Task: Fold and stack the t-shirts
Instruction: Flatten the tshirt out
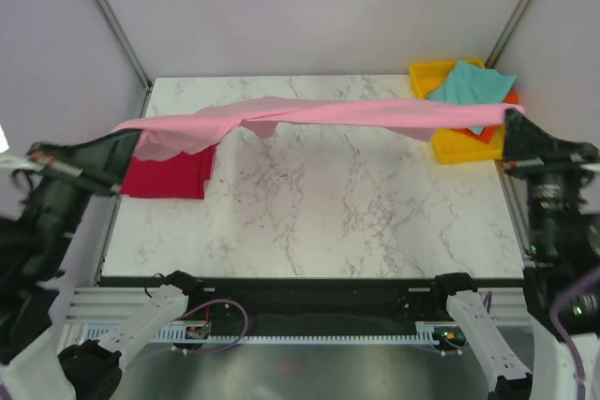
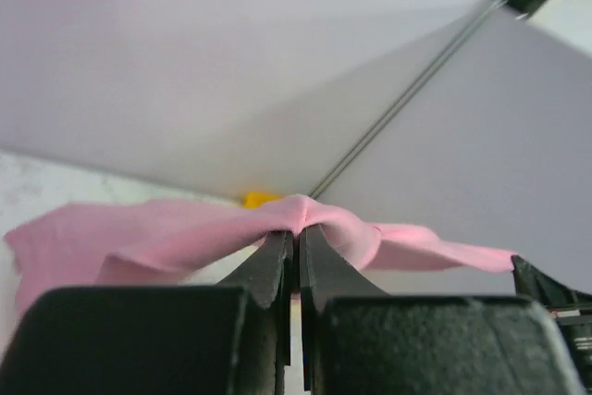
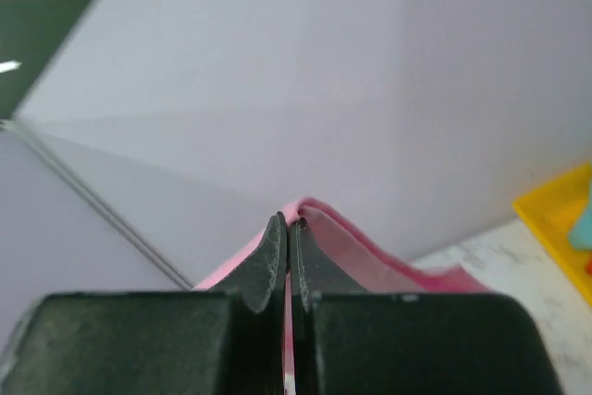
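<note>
The light pink t-shirt hangs stretched in the air across the back of the table, held at both ends. My left gripper is shut on its left end. My right gripper is shut on its right end. A folded crimson red t-shirt lies on the table at the left, partly under the pink cloth. The teal t-shirt lies in the yellow tray at the back right, with a bit of the orange t-shirt showing beside it.
The marble tabletop has its front edge by the arm bases. Pale walls and metal frame posts close in the back. The yellow tray shows in the right wrist view.
</note>
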### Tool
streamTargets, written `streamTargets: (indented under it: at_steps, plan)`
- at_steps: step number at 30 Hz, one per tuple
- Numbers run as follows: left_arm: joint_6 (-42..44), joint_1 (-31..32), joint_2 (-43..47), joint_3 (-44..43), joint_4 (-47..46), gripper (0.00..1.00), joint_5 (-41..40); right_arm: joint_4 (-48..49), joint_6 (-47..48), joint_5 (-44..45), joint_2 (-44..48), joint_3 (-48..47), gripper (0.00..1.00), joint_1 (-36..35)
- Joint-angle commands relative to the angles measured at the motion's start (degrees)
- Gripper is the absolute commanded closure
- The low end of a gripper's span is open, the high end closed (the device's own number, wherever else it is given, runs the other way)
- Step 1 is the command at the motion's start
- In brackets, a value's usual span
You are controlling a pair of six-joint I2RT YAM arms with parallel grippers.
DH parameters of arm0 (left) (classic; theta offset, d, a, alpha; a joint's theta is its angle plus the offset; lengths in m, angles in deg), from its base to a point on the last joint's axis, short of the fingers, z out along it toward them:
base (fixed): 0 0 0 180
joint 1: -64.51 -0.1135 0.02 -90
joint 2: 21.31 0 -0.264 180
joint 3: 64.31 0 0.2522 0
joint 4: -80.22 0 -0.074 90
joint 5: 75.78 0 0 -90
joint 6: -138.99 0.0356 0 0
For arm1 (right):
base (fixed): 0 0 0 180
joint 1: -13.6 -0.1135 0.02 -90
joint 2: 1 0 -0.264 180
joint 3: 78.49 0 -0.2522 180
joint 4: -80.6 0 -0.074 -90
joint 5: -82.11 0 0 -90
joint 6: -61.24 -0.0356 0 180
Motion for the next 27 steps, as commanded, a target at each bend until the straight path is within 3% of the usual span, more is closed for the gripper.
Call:
streamTargets:
  at_steps: [1, 4, 7, 12, 21, 24, 27]
  plan:
    - [2.4, 0.0, 2.2, -6.5, 0.1, 0.98, 4.6, -5.0, 2.1, -2.1, 3.9, -6.2, 1.00, 0.1]
    - [2.0, 0.0, -0.3, -12.6, 1.0, 0.98, 5.2, -8.3, 2.0, -3.4, 2.8, -16.9, 1.00, 0.1]
    - [1.6, 0.0, -7.1, -19.3, 2.2, 0.98, 4.8, -11.9, 2.2, -1.8, -1.1, -21.7, 1.00, 0.0]
    - [1.2, 0.1, -23.3, -28.8, 2.9, 0.98, 3.1, -11.8, 1.1, 0.8, -7.7, -17.7, 1.00, 0.0]
    - [1.9, -2.1, -38.5, -28.5, -8.1, 0.98, -2.9, 4.3, -3.3, 0.3, -23.3, -4.5, 1.00, 0.0]
    - [1.0, -5.6, -45.0, -31.3, -13.4, 0.98, 2.4, 6.5, -4.8, -1.2, -31.5, -10.4, 1.00, 0.4]
    - [2.4, -6.7, -51.9, -44.1, -13.4, 0.98, 3.4, 5.1, -6.2, -5.2, -39.5, -19.5, 1.00, 2.4]
